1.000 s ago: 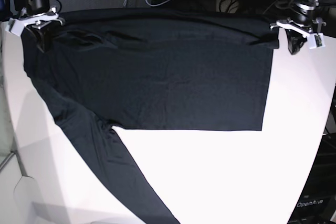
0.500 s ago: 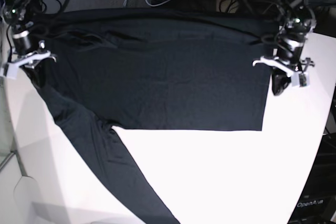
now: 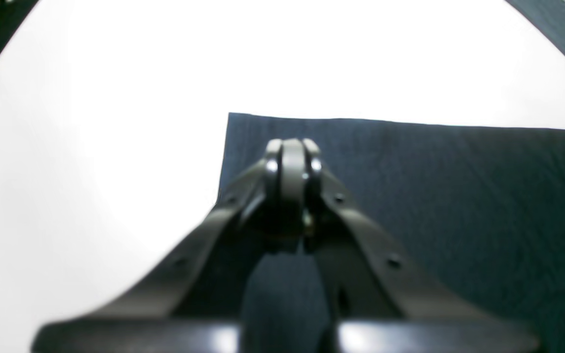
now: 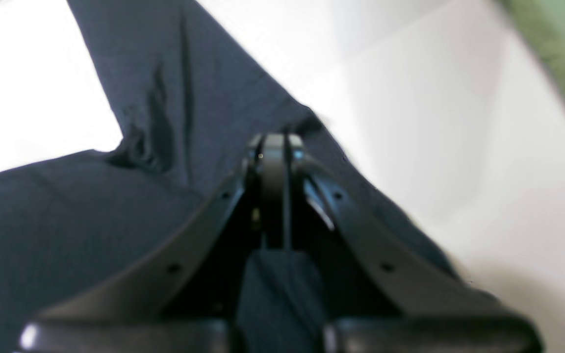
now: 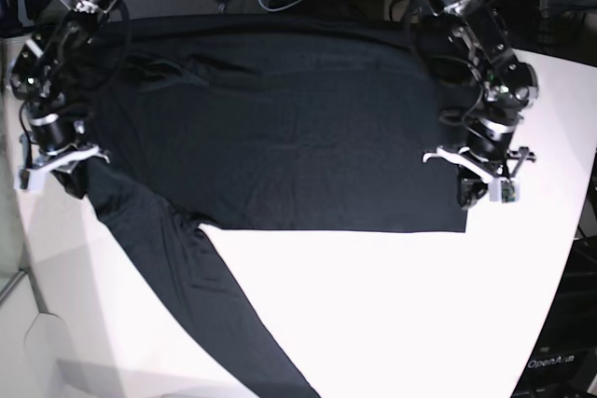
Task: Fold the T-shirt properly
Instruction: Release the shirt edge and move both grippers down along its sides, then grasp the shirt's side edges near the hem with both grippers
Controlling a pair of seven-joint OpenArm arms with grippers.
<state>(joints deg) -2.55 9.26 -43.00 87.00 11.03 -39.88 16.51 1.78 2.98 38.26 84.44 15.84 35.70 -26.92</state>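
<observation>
One T-shirt [image 5: 280, 128] is lying across the white table [image 5: 392, 305] — the only garment showing. Two grippers are showing — left gripper [image 5: 487, 195] and right gripper [image 5: 58, 170].

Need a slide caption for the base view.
Both arms over the black T-shirt spread on the white table, one sleeve trailing toward the near edge.

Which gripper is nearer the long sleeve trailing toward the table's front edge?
Right. The right gripper sits shut at the T-shirt edge just above where the sleeve branches off. The left gripper, also shut, is across the shirt at its opposite side edge.
</observation>
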